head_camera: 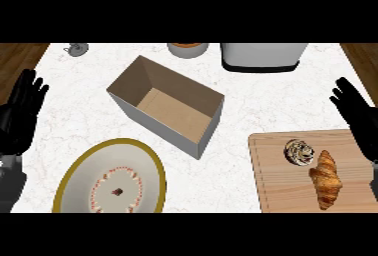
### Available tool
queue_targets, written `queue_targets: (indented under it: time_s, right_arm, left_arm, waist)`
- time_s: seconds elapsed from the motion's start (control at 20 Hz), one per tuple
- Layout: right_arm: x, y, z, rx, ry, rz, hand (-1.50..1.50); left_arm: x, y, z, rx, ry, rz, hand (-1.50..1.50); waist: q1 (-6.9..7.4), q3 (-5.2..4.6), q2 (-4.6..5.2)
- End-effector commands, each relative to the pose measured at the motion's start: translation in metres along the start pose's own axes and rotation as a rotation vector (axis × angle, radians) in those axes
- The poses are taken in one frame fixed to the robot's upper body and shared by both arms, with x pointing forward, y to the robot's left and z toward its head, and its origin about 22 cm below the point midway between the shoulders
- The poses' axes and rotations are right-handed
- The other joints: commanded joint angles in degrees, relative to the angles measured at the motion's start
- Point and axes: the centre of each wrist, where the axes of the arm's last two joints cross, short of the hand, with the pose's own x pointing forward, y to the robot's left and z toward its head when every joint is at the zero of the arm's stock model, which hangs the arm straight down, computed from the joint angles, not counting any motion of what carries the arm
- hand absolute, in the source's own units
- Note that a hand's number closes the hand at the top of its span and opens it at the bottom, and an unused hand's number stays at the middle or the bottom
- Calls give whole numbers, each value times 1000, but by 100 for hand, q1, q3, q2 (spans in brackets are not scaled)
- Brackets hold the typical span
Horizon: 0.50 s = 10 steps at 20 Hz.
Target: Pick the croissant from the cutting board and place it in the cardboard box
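A golden-brown croissant (325, 180) lies lengthwise on the wooden cutting board (277, 175) at the lower right, just below a round swirled pastry (300, 151). The open cardboard box (167, 106) sits tilted in the middle of the counter, and its inside is bare. My right hand (359, 120) shows at the right edge, open with fingers up, above and right of the croissant and not touching it. At the left edge my left hand (20, 115) is open too, fingers up, well away from the box.
A white plate with a gold rim (111, 180) lies at the lower left, below the box. At the back stand a white appliance (263, 56), a small bowl (187, 49) and a small grey object (76, 49). Wooden floor shows past both far corners.
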Motion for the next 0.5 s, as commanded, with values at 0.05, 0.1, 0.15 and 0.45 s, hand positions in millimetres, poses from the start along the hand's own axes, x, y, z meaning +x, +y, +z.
queue_targets:
  time_s: [0.05, 0.1, 0.15, 0.45]
  right_arm:
    - [21, -5, -3, -112, -183, -60, -150]
    - [17, -8, -2, -205, -270, -75, -150]
    - [22, -6, -9, -247, -332, -86, -150]
    - [-42, -32, 22, -772, -149, 78, -150]
  left_arm:
    - [2, -15, 14, -7, 23, -119, 0]
    - [-10, 4, 23, -13, 59, -166, 0]
    - [-18, -13, 23, -13, 74, -215, 0]
    - [-38, -18, 50, -46, 184, -282, 0]
  waist:
    - [-59, -110, 46]
    - [-67, -106, 45]
    - [-76, -100, 71]
    - [-184, -94, 48]
